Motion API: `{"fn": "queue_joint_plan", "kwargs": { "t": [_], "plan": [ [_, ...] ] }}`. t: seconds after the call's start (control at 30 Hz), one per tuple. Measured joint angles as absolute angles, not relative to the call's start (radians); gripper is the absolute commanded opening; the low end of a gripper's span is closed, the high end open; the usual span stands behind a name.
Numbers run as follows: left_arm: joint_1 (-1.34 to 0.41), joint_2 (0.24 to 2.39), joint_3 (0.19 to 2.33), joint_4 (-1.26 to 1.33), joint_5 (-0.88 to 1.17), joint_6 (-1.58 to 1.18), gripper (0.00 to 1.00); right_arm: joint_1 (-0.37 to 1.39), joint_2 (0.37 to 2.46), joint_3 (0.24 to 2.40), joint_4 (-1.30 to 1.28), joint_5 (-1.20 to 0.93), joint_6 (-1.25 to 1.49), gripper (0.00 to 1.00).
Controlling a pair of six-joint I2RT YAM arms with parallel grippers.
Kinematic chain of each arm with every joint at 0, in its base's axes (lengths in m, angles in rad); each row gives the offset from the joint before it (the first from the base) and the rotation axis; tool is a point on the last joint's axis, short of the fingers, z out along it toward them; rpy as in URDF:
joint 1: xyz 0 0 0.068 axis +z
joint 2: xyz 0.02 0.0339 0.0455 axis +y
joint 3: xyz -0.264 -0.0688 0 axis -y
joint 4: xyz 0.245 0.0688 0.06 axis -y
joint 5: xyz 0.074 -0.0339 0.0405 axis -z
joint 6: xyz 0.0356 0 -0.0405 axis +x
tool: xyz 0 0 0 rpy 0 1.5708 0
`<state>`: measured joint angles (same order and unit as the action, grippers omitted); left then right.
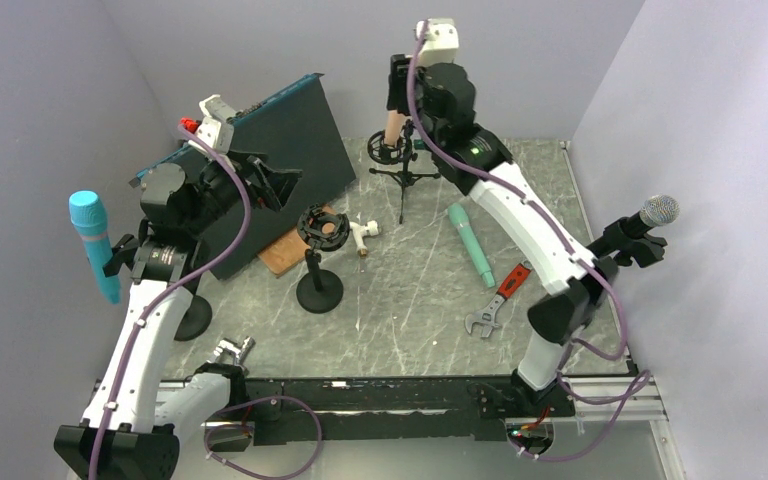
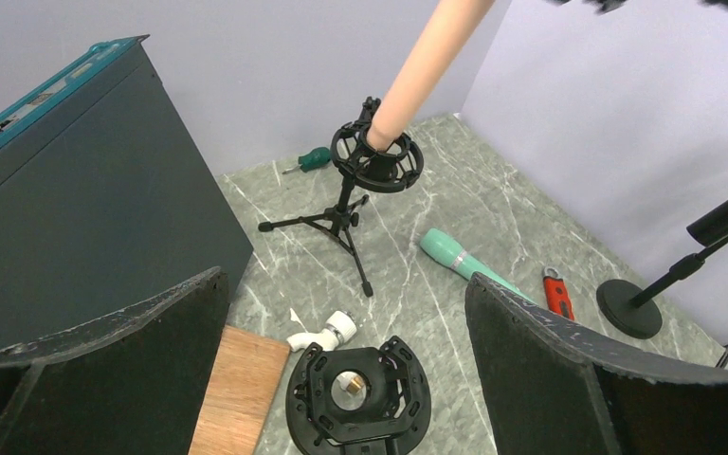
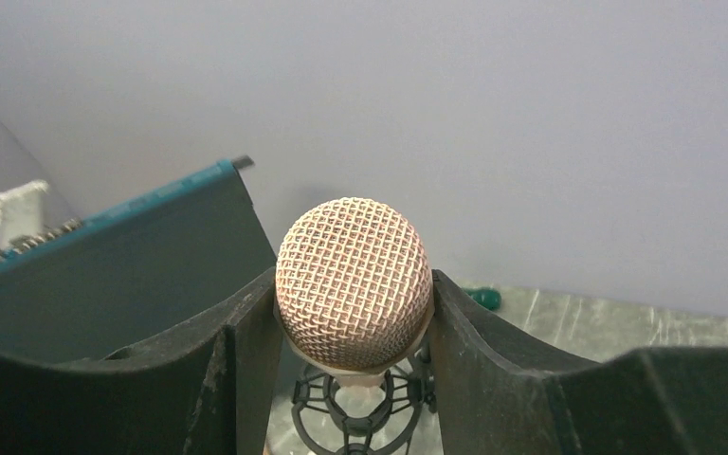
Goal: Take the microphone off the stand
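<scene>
The peach microphone has a mesh head, and my right gripper is shut on that head from both sides. In the top view the right gripper holds the microphone with its handle still in the small tripod stand. In the left wrist view the microphone's handle slants up, with its lower end still inside the stand's black ring mount. My left gripper is open and empty, hovering over a second, empty ring-mount stand.
A teal microphone and a red-handled wrench lie on the right of the table. A dark blue case leans at the back left. A blue microphone and a silver microphone stand at the sides.
</scene>
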<state>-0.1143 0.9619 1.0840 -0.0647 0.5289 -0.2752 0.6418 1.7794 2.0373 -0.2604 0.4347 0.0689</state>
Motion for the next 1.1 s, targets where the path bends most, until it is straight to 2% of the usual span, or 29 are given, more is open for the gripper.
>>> {"fn": "queue_joint_plan", "kwargs": {
  "t": [0.13,0.37,0.6,0.87,1.1],
  "plan": [
    [-0.114,0.968,1.084,-0.065,0.53,-0.276,0.97,0.64,1.608,1.855,-0.099,0.415,0.053,0.17],
    [-0.114,0.973,1.084,-0.065,0.53,-0.276,0.97,0.64,1.297,1.448,0.266,0.383,0.035,0.06],
    [-0.114,0.974,1.084,-0.066,0.531,-0.283,0.97,0.64,1.109,1.196,0.376,0.404,0.006,0.04],
    [-0.114,0.974,1.084,-0.068,0.536,-0.302,0.97,0.638,0.965,1.09,0.199,0.503,-0.018,0.0],
    [-0.114,0.974,1.084,-0.069,0.546,-0.313,0.97,0.638,1.028,1.184,-0.277,0.57,0.065,0.0]
  ]
}}
